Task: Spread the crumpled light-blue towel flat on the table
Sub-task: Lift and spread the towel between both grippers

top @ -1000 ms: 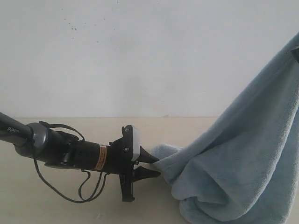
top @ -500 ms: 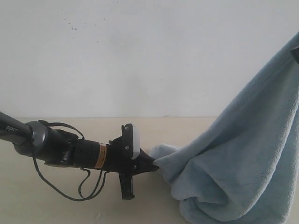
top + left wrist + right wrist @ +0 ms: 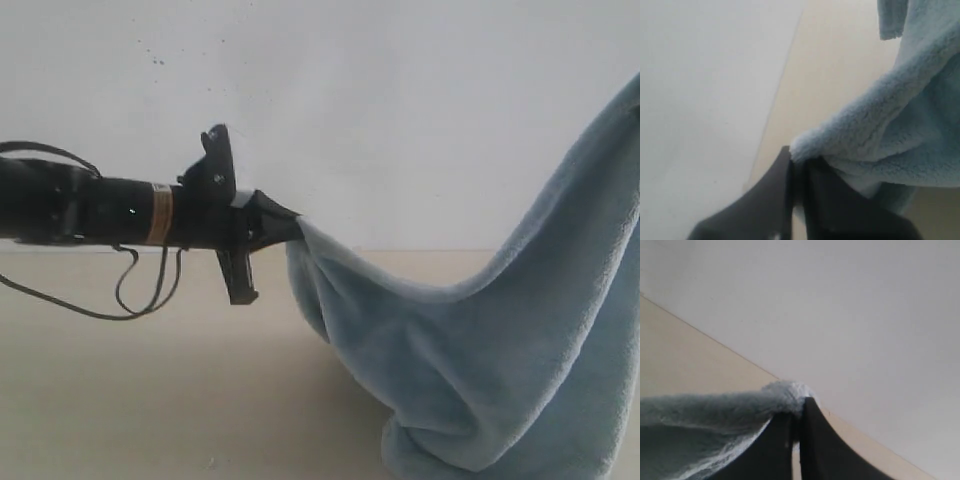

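Observation:
The pale blue towel (image 3: 500,350) hangs between two held corners, sagging in the middle with its lowest fold resting on the beige table (image 3: 150,400) at the lower right. My left gripper (image 3: 295,225) is shut on one corner, raised well above the tabletop. In the left wrist view the fluffy towel (image 3: 880,125) bunches at the closed left gripper (image 3: 797,160). My right gripper (image 3: 796,410) is shut on another towel corner (image 3: 785,392); in the exterior view it is off the right edge, where the cloth rises to the top right.
A white wall (image 3: 350,100) stands behind the table's far edge. The left arm and its loose black cable (image 3: 130,290) stretch in from the left above the tabletop.
The left gripper closed on the towel corner near the table, then lifted it up and slightly left. The towel's left edge now hangs in the air.

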`<state>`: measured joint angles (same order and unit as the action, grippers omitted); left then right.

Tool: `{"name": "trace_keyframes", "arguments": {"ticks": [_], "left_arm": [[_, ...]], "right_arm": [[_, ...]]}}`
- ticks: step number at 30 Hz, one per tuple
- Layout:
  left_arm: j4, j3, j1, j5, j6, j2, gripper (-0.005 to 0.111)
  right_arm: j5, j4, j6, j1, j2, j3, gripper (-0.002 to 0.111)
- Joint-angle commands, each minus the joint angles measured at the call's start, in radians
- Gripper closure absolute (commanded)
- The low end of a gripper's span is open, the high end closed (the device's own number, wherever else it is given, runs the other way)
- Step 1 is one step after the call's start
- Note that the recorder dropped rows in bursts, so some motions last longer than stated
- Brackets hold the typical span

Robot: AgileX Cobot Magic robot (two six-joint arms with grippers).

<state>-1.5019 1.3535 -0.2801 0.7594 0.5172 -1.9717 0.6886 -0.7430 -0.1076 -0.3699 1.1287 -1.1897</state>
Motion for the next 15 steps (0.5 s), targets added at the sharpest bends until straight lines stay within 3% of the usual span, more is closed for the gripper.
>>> {"name": "trace_keyframes", "arguments": {"ticks": [1, 3, 8, 15], "left_arm": [[-0.173, -0.005, 0.031, -0.009, 0.156, 0.152, 0.103], [-0.243, -0.005, 0.038, -0.011, 0.234, 0.263, 0.103], [-0.243, -0.005, 0.039, -0.054, 0.261, 0.506, 0.103], [-0.243, -0.005, 0.041, -0.054, 0.419, 0.691, 0.103]], "right_arm": [[0.014, -0.095, 0.000, 0.001, -0.010, -0.009, 0.108], [0.029, -0.162, -0.013, 0.001, -0.010, -0.009, 0.108], [0.094, -0.396, -0.172, 0.001, -0.018, -0.009, 0.108], [0.178, -0.332, -0.197, 0.001, -0.030, -0.009, 0.108]]}}
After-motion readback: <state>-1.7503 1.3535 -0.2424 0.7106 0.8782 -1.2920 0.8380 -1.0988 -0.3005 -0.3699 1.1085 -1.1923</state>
